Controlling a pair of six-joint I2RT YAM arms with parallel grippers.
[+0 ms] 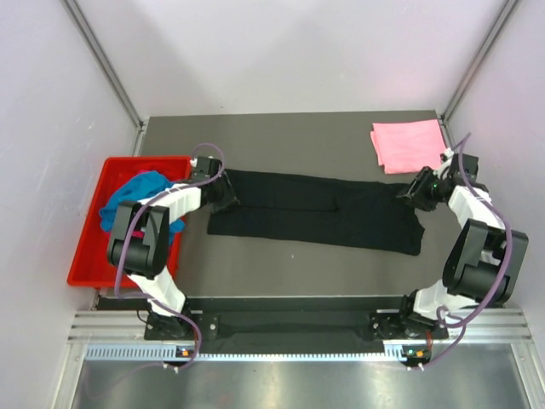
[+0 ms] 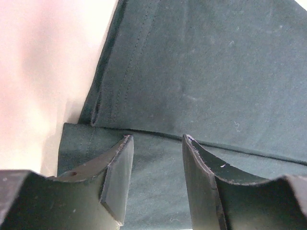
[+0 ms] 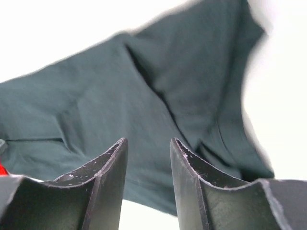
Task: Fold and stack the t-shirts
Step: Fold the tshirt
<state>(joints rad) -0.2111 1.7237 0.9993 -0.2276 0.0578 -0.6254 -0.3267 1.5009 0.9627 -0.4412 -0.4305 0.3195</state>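
Note:
A black t-shirt (image 1: 315,213) lies folded into a long strip across the middle of the table. My left gripper (image 1: 228,194) hovers over its left end, open, with only cloth below the fingers. The left wrist view shows the dark fabric (image 2: 206,72) with a fold edge and hem just past the open gripper (image 2: 156,139). At the shirt's right end my right gripper (image 1: 407,194) is open too, holding nothing. Its wrist view has the crumpled dark cloth (image 3: 120,96) beyond the gripper (image 3: 148,141). A folded light pink t-shirt (image 1: 407,145) rests at the back right. A turquoise t-shirt (image 1: 140,200) is bunched in the tray.
A red plastic tray (image 1: 89,247) stands at the table's left edge beside the left arm. Grey table surface (image 1: 289,136) stretches behind the black shirt. White walls close in the back and both sides.

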